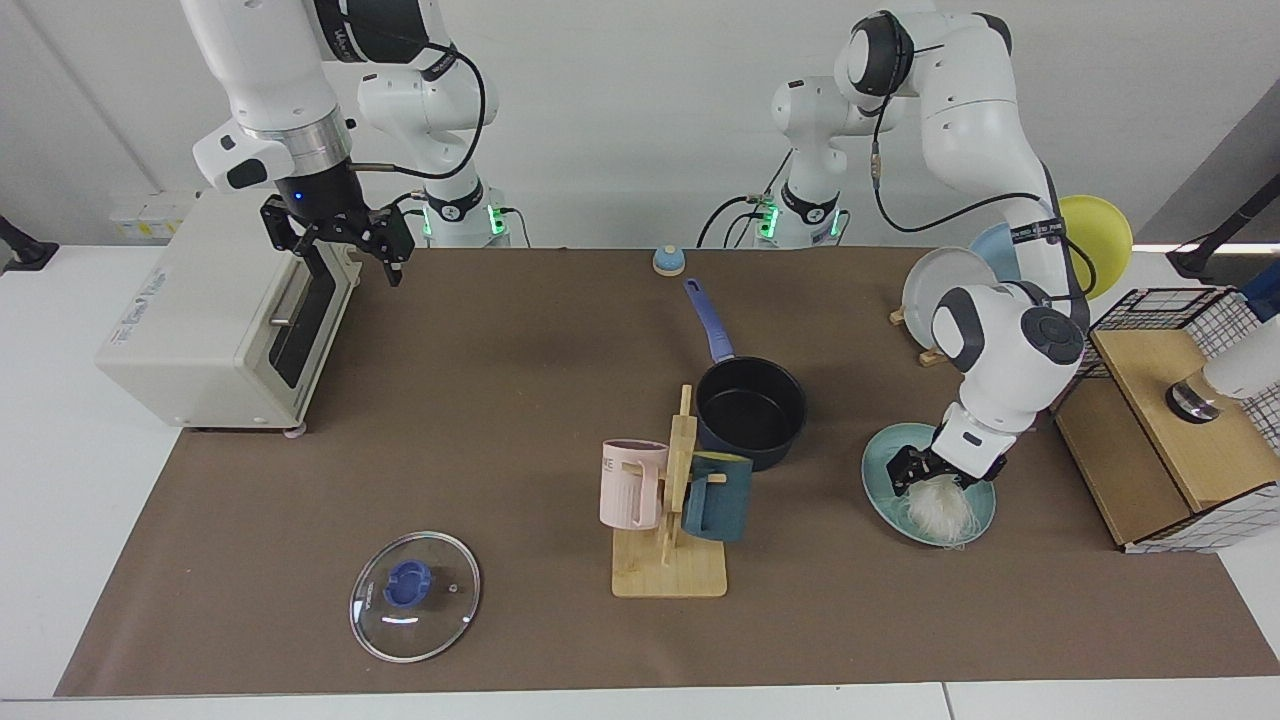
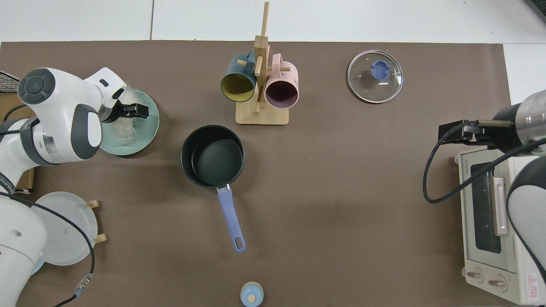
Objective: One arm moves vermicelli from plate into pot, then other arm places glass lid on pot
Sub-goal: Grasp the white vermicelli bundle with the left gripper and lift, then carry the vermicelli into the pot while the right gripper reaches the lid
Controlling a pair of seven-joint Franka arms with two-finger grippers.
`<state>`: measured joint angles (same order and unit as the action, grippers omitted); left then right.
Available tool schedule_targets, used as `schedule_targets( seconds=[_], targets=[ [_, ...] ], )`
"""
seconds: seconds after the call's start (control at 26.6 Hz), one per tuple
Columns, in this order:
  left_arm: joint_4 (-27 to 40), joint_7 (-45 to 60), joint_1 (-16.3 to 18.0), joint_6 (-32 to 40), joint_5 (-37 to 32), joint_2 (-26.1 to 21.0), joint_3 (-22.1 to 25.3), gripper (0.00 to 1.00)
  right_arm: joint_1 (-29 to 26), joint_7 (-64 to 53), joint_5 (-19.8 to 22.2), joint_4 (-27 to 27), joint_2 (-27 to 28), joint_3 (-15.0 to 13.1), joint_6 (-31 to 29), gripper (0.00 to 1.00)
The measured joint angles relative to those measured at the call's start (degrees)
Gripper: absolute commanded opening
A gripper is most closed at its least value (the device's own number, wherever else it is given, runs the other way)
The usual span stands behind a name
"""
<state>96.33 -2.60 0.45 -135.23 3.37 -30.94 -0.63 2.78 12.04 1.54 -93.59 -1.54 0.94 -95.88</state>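
**Loose strands are the risk on the way to the pot**

The left gripper (image 1: 928,472) has its fingers open at the top of the vermicelli (image 1: 940,510), and the bunch rests on the plate (image 1: 880,480) — its lower strands look to be touching the teal surface. The trouble I would expect is trailing: the strands are thin and springy, so some may slip out of the pinch, catch the plate rim, or drape over the pot (image 1: 752,408) wall and later foul the lid. The mug rack (image 1: 672,500) also stands near the path.

In the facing view the bunch's long axis runs from 12 down to 6 o'clock, fanning out at the bottom. The pot sits at the plate's 10 o'clock, its handle pointing to 11.

The right gripper (image 1: 345,235) waits, fingers apart and empty, by the toaster oven (image 1: 200,320). The glass lid (image 1: 415,597) lies flat, knob up, well apart from the pot.
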Motion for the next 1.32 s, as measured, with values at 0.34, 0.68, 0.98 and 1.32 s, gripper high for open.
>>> schedule_targets(
  seconds=[0.34, 0.68, 0.98, 1.32],
  targets=[
    [0.5, 0.3, 0.2, -2.2, 0.0, -0.4, 0.2, 0.0, 0.0, 0.0, 0.0, 0.0, 0.0, 0.0, 0.0, 1.0],
    [-1.4, -0.5, 0.5, -0.5, 0.0, -0.3, 0.7, 0.0, 0.0, 0.0, 0.0, 0.0, 0.0, 0.0, 0.0, 1.0],
    [-4.2, -3.3, 0.8, 8.3, 0.0, 4.1, 1.4, 0.0, 0.0, 0.0, 0.0, 0.0, 0.0, 0.0, 0.0, 1.0],
    [-6.0, -3.6, 0.7, 24.5, 0.0, 13.6, 1.1, 0.0, 0.0, 0.0, 0.0, 0.0, 0.0, 0.0, 0.0, 1.0]
  ],
)
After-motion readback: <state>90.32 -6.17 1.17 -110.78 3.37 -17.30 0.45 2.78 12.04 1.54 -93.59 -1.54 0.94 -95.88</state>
